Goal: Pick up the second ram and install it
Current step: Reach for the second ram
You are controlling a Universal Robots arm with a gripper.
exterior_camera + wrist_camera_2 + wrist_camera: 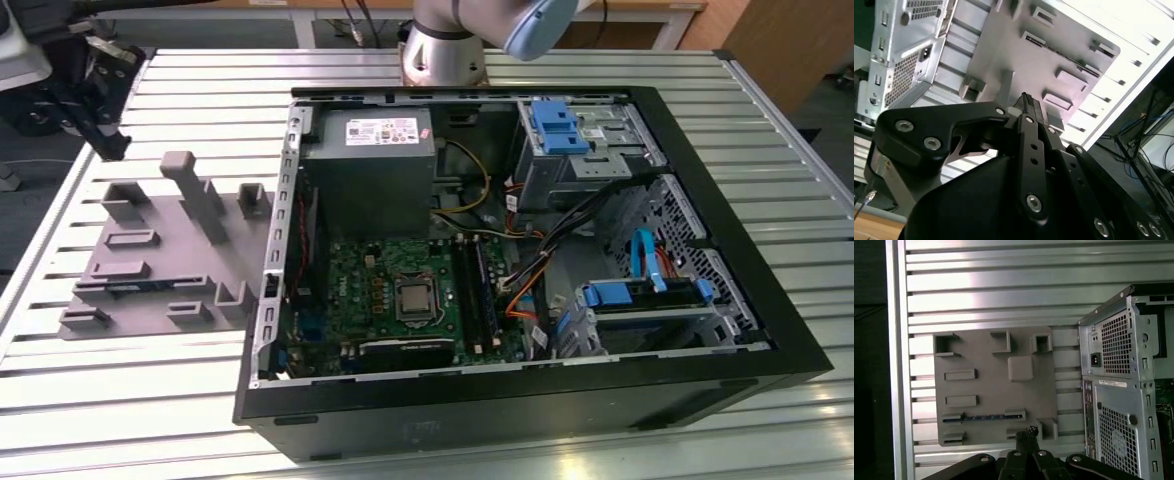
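Slatted aluminium table (pixel 561 70) is being used as the support. Two items are being carried directly on its slats.

1. A grey moulded fixture plate (pixel 989 390), with raised blocks and slots, is being supported flat. In the first wrist view it is being seen straight ahead of the fingers of the gripper (pixel 1027 435).
2. An open black computer case (pixel 534 410) is being supported on its side. It is being seen off to one side of the fingers, farther from them than the plate.

Plate and case are being separated by a narrow strip of slats.
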